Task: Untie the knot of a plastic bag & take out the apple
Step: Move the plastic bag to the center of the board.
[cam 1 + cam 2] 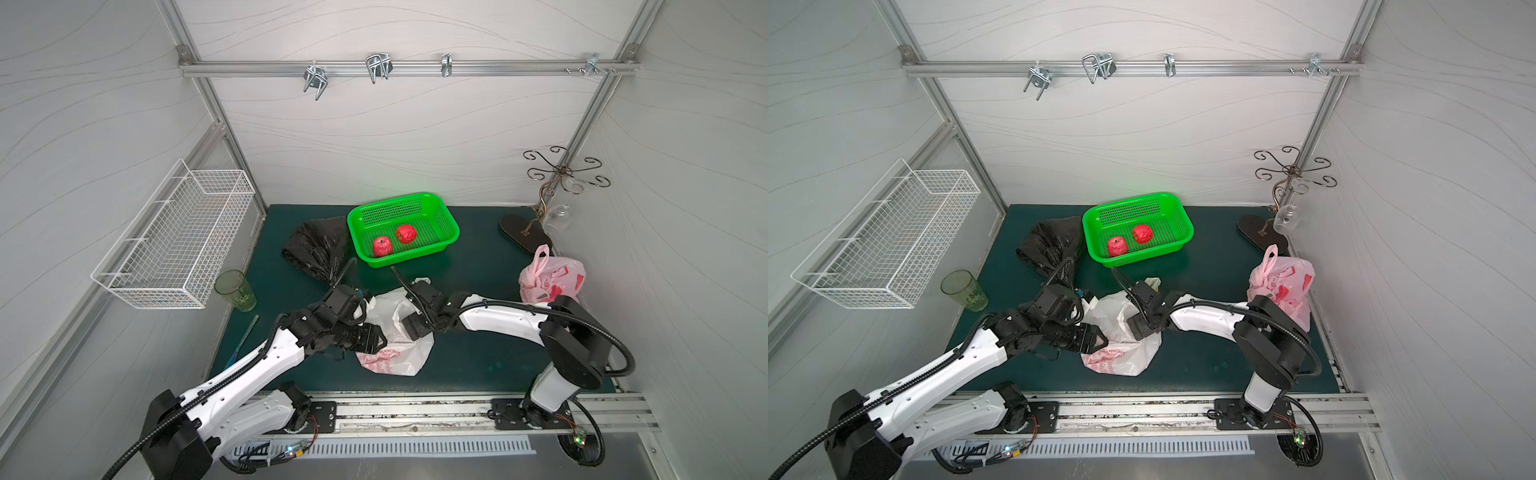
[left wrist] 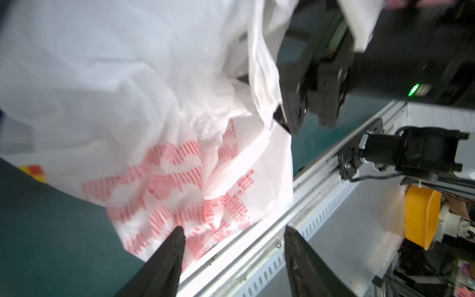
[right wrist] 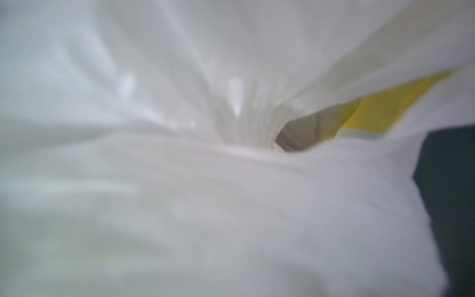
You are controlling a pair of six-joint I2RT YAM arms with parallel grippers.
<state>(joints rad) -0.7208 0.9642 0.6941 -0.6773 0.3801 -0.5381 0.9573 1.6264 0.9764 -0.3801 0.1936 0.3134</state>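
Left gripper (image 2: 233, 228) fingers spread, white bag (image 2: 154, 115) just beyond (red print up); right gripper (image 1: 412, 327) among its folds, state unclear.

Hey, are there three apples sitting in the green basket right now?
No, the green basket holds only two: a red apple and a second red apple beside it.

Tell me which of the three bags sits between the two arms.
The white bag with red print. The black bag lies beside the green basket; the pink bag stands far right.
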